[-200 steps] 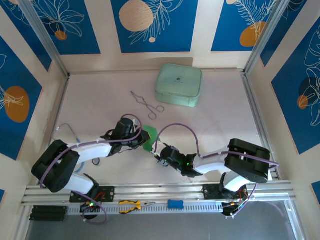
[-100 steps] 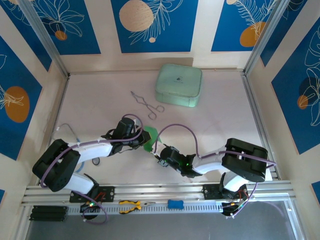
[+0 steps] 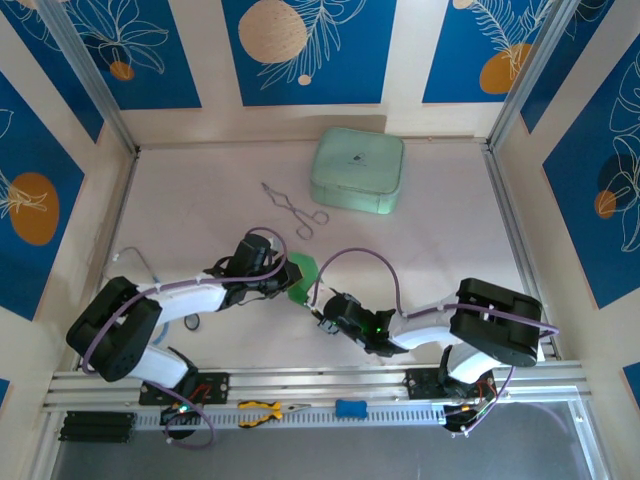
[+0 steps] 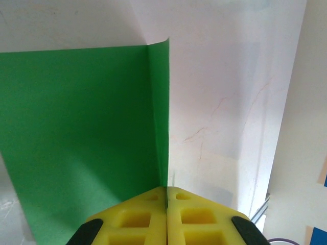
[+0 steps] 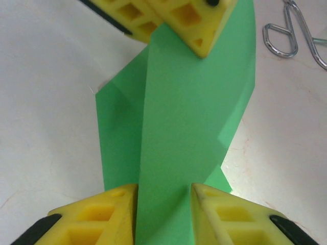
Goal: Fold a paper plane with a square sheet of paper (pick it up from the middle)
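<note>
The square sheet of paper (image 3: 300, 274), bright green and partly folded, is held up off the table between my two grippers at the near middle. My left gripper (image 4: 166, 191) is shut on one creased edge of the paper (image 4: 87, 122), which stands up from its yellow pads. My right gripper (image 5: 164, 196) has its jaws partway apart, and a folded band of the paper (image 5: 189, 102) runs between its fingers toward the left gripper's fingers (image 5: 199, 20) at the top. From above, the left gripper (image 3: 285, 284) and right gripper (image 3: 318, 306) sit close together.
A pale mint-green case (image 3: 358, 170) stands at the back of the table. Metal tongs (image 3: 290, 208) lie left of it, with their loops (image 5: 286, 38) near the paper. Pliers (image 3: 265, 410) and a small blue object (image 3: 349, 407) rest on the front rail.
My right gripper's jaws have narrowed a little around the paper band. Both arms and the paper have barely moved.
</note>
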Motion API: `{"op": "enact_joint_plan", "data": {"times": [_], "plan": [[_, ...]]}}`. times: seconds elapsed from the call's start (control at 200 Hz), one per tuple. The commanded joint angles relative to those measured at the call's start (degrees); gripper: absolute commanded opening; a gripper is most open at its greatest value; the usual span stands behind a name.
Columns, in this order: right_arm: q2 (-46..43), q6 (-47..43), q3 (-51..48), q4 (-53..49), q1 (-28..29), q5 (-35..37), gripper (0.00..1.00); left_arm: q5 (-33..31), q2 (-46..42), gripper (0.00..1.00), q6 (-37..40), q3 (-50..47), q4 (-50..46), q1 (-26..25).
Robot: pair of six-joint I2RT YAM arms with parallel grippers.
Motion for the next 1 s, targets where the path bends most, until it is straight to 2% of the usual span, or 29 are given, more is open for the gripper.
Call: {"op": "enact_joint_plan", "data": {"times": [0.0, 0.495, 0.995], "plan": [[-1.17, 0.69, -0.76, 2.3, 0.39, 0.18, 0.33, -0.72, 0.7, 0.09, 0.94, 1.48, -1.33, -0.49], [1.52, 0.8, 0.42, -0.23, 0.35, 1.1, 0.33, -0.51, 0.68, 0.08, 0.8, 1.74, -1.3, -0.67], [-0.14, 1.37, -0.3, 0.95, 0.22, 0.05, 0.31, -0.74, 0.76, 0.08, 0.92, 1.69, -1.64, -0.73]]}}
